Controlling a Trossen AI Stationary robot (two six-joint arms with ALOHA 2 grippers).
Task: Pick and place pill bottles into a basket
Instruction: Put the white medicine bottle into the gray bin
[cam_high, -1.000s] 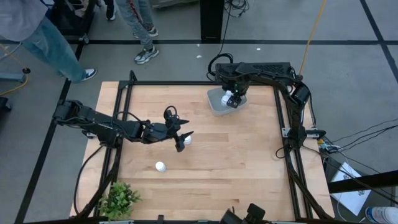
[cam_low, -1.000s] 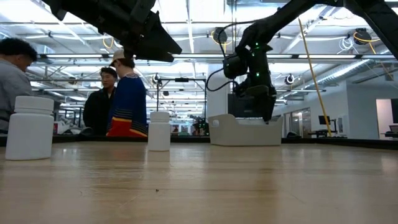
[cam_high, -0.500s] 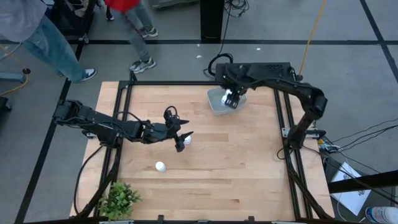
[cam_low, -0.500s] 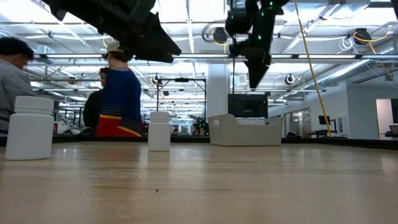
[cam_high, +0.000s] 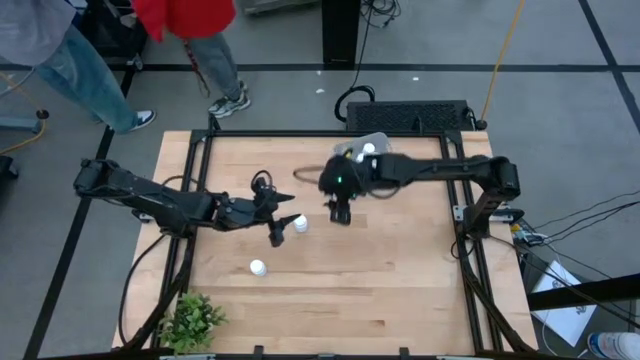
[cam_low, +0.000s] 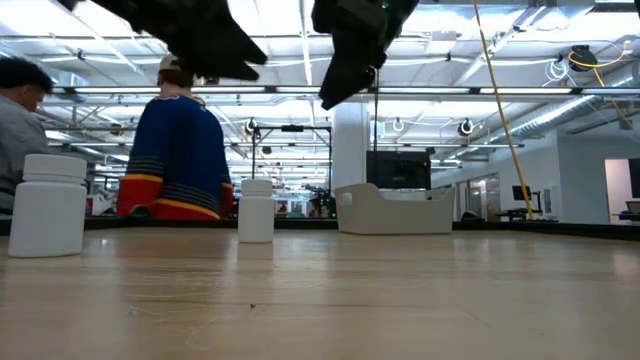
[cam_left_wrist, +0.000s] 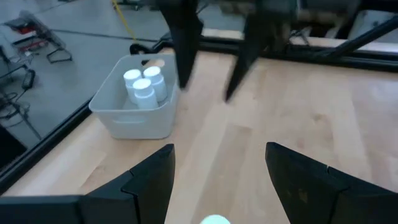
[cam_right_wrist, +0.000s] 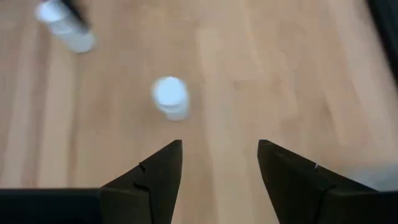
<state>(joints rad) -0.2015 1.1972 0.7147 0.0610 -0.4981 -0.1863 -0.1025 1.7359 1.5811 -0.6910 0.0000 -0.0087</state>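
Observation:
The grey-blue basket (cam_high: 378, 139) stands at the table's far middle; in the left wrist view (cam_left_wrist: 121, 118) it holds three white pill bottles (cam_left_wrist: 143, 88). One bottle (cam_high: 300, 224) stands on its base mid-table, and another (cam_high: 258, 267) stands nearer the front edge. My left gripper (cam_high: 283, 228) is open and empty, hovering just left of the mid-table bottle, whose cap (cam_left_wrist: 216, 219) shows below its fingers. My right gripper (cam_high: 340, 212) is open and empty, up in the air right of that bottle, which also shows in the right wrist view (cam_right_wrist: 170, 96).
A small green plant (cam_high: 192, 320) sits at the near left corner. Black frame rails (cam_high: 450, 200) run along the table's sides. People (cam_high: 190, 20) walk on the floor past the far edge. Bare wood (cam_high: 400, 260) lies to the right and near side.
My right gripper has risen out of the basket and swung toward the table's near left, ending open above the middle beside the standing bottle. My left gripper has drawn back a little toward the left edge. Both loose bottles have stayed in place.

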